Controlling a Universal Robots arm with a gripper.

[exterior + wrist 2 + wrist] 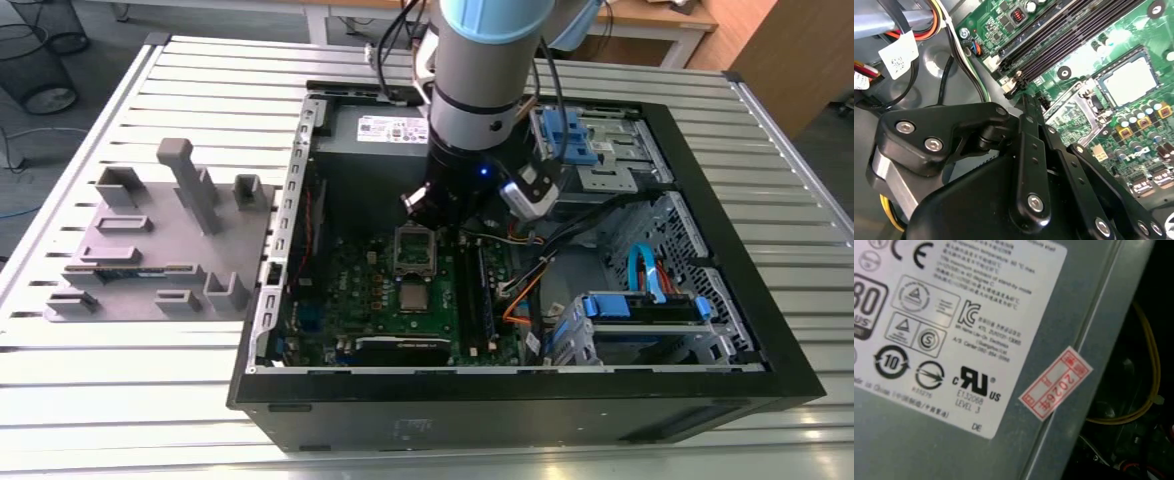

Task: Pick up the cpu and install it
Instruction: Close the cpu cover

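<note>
The cpu (415,297) is a small silver square lying flat on the green motherboard (360,290) inside the open computer case (521,400). In the second wrist view the cpu (1130,80) shows beside the dark socket frame (1074,114) with its metal bracket. In the exterior view that socket frame (416,248) sits just behind the cpu. My gripper (434,212) hangs low over the socket's far edge, apart from the cpu. In the second wrist view the gripper (1026,100) reaches towards the board near the memory slots.
A grey power supply (387,130) with a white label (954,325) fills the case's back. Long black memory slots (481,290) run beside the socket. Blue drive cages (647,305) and loose cables (527,285) stand at the exterior view's right. On the slatted table, a grey fixture block (160,240) is at its left.
</note>
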